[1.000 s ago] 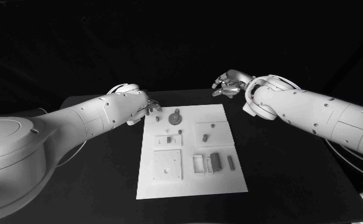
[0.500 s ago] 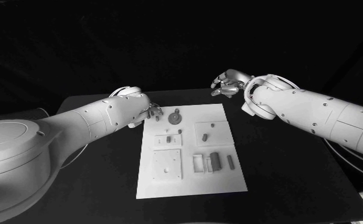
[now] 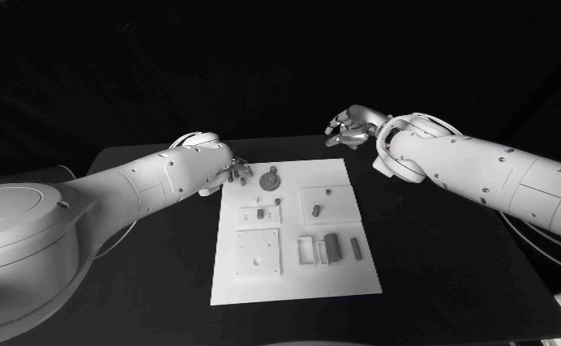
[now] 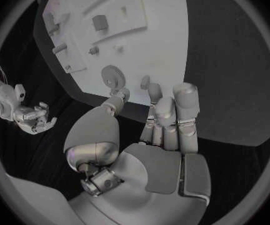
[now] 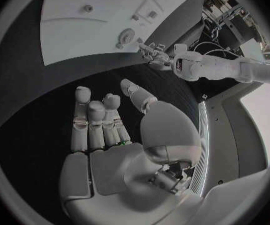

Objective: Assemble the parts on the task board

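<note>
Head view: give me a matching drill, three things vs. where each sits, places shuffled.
Things:
1. left robot hand
2. right robot hand
3. round part

Places:
A. on the board, near its far edge
B. beyond the board's far right corner, over the black table
C. at the board's far left corner

Pairs: 1-C, 2-B, 3-A
</note>
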You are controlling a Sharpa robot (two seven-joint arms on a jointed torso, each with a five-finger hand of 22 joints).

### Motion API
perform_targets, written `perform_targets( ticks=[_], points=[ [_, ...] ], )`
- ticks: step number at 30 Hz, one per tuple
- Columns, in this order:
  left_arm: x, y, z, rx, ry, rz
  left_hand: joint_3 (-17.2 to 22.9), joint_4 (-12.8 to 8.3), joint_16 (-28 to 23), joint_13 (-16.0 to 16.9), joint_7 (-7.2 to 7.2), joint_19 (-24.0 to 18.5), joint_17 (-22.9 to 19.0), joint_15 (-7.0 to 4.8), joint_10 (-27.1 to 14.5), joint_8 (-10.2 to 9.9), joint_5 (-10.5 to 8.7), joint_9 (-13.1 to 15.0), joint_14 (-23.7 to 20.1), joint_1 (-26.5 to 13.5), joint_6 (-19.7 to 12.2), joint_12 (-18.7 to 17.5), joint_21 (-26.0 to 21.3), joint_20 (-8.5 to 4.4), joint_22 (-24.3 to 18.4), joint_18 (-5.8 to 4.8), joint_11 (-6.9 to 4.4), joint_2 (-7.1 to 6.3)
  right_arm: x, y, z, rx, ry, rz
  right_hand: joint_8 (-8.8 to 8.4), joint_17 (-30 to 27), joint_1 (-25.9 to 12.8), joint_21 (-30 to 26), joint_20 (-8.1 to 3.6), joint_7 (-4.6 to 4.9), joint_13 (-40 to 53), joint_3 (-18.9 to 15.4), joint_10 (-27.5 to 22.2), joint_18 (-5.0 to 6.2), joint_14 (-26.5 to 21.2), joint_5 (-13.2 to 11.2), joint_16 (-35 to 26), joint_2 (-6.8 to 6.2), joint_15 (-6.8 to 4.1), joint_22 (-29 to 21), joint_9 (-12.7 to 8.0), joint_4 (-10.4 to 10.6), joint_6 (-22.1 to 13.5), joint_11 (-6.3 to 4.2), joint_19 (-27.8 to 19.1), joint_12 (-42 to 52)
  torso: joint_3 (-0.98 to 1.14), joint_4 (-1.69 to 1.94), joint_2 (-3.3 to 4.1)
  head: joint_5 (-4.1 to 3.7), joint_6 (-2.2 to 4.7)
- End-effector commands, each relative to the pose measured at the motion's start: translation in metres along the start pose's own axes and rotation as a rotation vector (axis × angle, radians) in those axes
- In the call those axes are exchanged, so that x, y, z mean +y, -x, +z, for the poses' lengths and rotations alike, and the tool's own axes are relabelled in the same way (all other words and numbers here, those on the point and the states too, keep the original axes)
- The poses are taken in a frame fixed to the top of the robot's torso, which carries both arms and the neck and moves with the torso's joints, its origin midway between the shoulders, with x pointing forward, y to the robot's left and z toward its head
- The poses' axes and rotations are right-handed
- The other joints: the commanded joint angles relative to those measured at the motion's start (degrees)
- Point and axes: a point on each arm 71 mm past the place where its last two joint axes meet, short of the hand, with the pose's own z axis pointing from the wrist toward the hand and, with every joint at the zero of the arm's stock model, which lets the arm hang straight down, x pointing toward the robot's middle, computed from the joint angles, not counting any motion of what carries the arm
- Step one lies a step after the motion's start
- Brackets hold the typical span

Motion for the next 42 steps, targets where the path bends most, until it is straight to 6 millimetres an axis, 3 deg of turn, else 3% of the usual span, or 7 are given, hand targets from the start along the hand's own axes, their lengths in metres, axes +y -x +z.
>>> perform_targets(
  ticks=[1, 2, 6, 28, 35, 42],
  points=[
    [-0.0017, -0.0015, -0.0003, 0.018, -0.012, 0.013, -0.05, -0.85, 0.42, -0.12, 1.05, 0.08, -0.08, -0.51, 0.16, -0.32, 2.11, 0.16, -0.17, 0.29, 1.86, 0.15, 0.17, 0.08, 0.13, 8.54, -0.17, 0.62, 0.0013, -0.0007, 0.0001, 0.008, 0.006, -0.009, 0.13, -0.06, -0.02, -0.35, -0.22, 0.59, -0.09, 0.29, -0.33, 0.64, 0.02, 0.37, 0.26, 0.48, -0.34, 0.68, -0.09, 0.00, 0.19, 0.16, 0.25, 0.37, -0.01, 0.05, -0.01, 0.00, -0.03],
    [-0.0016, -0.0017, -0.0003, 0.021, -0.011, 0.015, -0.10, -1.18, 0.46, -0.15, 1.03, 0.12, -0.09, -0.55, 0.20, -0.40, 3.23, 0.18, -0.15, 0.39, 2.05, 0.15, 0.21, 0.06, 0.17, 8.48, -0.20, 0.82, 0.0014, -0.0008, 0.0001, 0.008, 0.007, -0.009, 0.13, -0.06, -0.02, -0.35, -0.22, 0.59, -0.09, 0.29, -0.33, 0.64, 0.02, 0.38, 0.26, 0.48, -0.34, 0.68, -0.09, 0.00, 0.19, 0.16, 0.25, 0.37, -0.01, 0.06, -0.02, 0.02, -0.07],
    [-0.0015, -0.0022, -0.0003, 0.026, -0.008, 0.019, -0.29, -1.97, 0.55, -0.19, 0.94, 0.20, -0.09, -0.63, 0.31, -0.51, 4.00, 0.26, -0.07, 0.59, 2.53, 0.18, 0.29, 0.02, 0.26, 8.34, -0.28, 1.28, 0.0017, -0.0009, 0.0002, 0.009, 0.007, -0.009, 0.13, -0.06, -0.03, -0.35, -0.22, 0.58, -0.10, 0.29, -0.33, 0.64, 0.02, 0.39, 0.26, 0.48, -0.34, 0.68, -0.09, 0.00, 0.20, 0.16, 0.25, 0.37, -0.05, 0.07, -0.01, 0.02, -0.09],
    [-0.0017, -0.0090, 0.0013, 0.043, 0.000, 0.027, -0.70, -2.61, 0.69, -0.30, 0.71, 0.35, -0.11, -0.84, 0.55, -0.64, 4.02, 0.46, 0.04, 0.07, 3.53, 0.21, 0.37, -0.11, 0.37, 8.10, -0.50, 1.60, 0.0030, -0.0016, 0.0004, 0.011, 0.010, -0.010, 0.15, -0.08, -0.02, -0.35, -0.23, 0.58, -0.11, 0.31, -0.32, 0.64, 0.03, 0.43, 0.28, 0.50, -0.35, 0.69, -0.09, -0.01, 0.21, 0.16, 0.27, 0.39, -0.09, 0.02, 0.01, -0.10, -0.14],
    [-0.0016, -0.0089, 0.0017, 0.039, 0.000, 0.025, -0.71, -2.43, 0.71, -0.33, 0.67, 0.41, -0.13, -0.88, 0.62, -0.74, 3.93, 0.49, 0.09, -0.23, 3.63, 0.22, 0.36, -0.17, 0.36, 8.07, -0.54, 1.79, 0.0036, -0.0010, -0.0003, 0.002, 0.017, -0.009, 0.19, -0.08, 0.02, -0.33, -0.25, 0.56, -0.12, 0.34, -0.29, 0.64, 0.06, 0.48, 0.30, 0.55, -0.36, 0.70, -0.07, -0.02, 0.27, 0.14, 0.30, 0.42, 0.00, 0.03, 0.06, -0.21, -0.15],
    [-0.0027, -0.0102, 0.0020, 0.037, -0.003, 0.023, -0.53, -2.11, 0.73, -0.39, 0.62, 0.47, -0.18, -0.94, 0.69, -0.92, 3.93, 0.55, 0.16, -0.59, 3.78, 0.21, 0.31, -0.28, 0.36, 8.01, -0.59, 2.73, 0.0033, -0.0011, -0.0007, 0.005, 0.015, -0.009, 0.22, -0.08, 0.05, -0.31, -0.26, 0.55, -0.12, 0.35, -0.25, 0.64, 0.08, 0.55, 0.32, 0.56, -0.37, 0.70, -0.07, -0.03, 0.31, 0.13, 0.33, 0.45, -0.08, 0.02, 0.04, -0.31, -0.21]
  ],
)
